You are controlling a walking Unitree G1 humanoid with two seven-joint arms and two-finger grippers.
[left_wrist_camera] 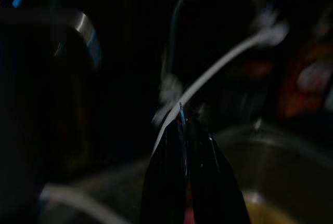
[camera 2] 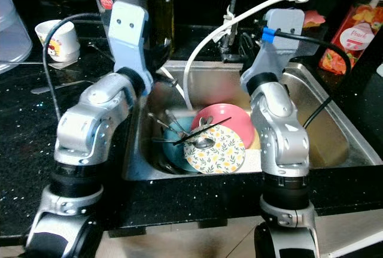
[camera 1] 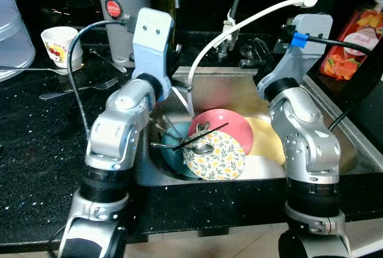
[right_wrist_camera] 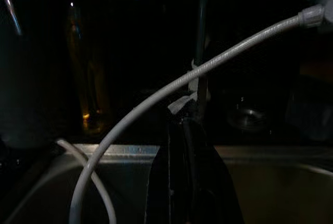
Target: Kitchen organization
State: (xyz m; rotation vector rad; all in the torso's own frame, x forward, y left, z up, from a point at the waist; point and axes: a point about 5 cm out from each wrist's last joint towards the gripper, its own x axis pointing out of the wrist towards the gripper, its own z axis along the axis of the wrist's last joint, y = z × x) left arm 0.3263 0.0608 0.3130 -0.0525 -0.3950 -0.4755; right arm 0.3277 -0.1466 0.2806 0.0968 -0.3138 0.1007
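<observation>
Two pincers hover above the steel sink, each seen along its own wrist camera. The left pincer (left_wrist_camera: 193,130) has its black fingers drawn together with a thin metal utensil between them, aimed toward the back of the basin where a thin white hose (camera 1: 239,27) arcs across. The right pincer (right_wrist_camera: 188,130) is closed and empty, pointing at the same hose and the dark faucet stem (right_wrist_camera: 202,42) behind it.

Below the arms, the stainless steel sink (camera 1: 335,120) holds the dishes awaiting sorting: a round pink plate (camera 1: 230,127) leaning on a yellow plate (camera 1: 266,141), a floral-patterned white round plate (camera 1: 218,157) in front, and a teal bowl (camera 1: 170,150) to the left with metal cutlery (camera 1: 167,132) and a dark chopstick-like stick (camera 1: 206,135) lying across the stack.

On the black speckled tabletop (camera 1: 36,150) to the left sit a small printed paper cup (camera 1: 60,45) and a metal fork (camera 1: 78,89). A tall grey appliance (camera 1: 119,6) stands behind the left arm, and an orange-labelled pouch (camera 1: 353,42) stands at the right.

Risks, as a judgement: the hose hangs between both pincers and the dishes, so a descent could snag it. The cutlery rests loosely on tilted plates; grasping one plate may send the rest sliding or clattering. Closed fingers must open before any grasp.
</observation>
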